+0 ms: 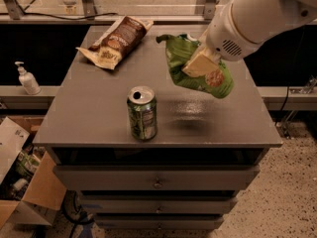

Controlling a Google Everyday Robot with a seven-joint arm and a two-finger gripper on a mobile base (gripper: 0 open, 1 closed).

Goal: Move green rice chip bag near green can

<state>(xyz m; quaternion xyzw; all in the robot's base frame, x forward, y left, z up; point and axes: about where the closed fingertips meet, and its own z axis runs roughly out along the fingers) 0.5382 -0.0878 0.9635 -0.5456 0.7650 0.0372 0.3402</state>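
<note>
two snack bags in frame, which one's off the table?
The green rice chip bag: it hangs in the gripper, above the table on its right side. The brown and cream bag lies flat on it, back left.

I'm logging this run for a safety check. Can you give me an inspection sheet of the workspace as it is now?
Surface: grey cabinet top, drawers below, all closed.
Job's things: green rice chip bag held in the air above the right half of the top, its shadow beneath it; green can upright near the front edge, to the left of the bag and apart from it.
Clutter: brown snack bag lying at the back left.
Grippers: gripper shut on the green rice chip bag, above the top.
Cables: black cable hanging at right; none on the top.
Surroundings: pump bottle on the left ledge; cardboard box on the floor at left.
</note>
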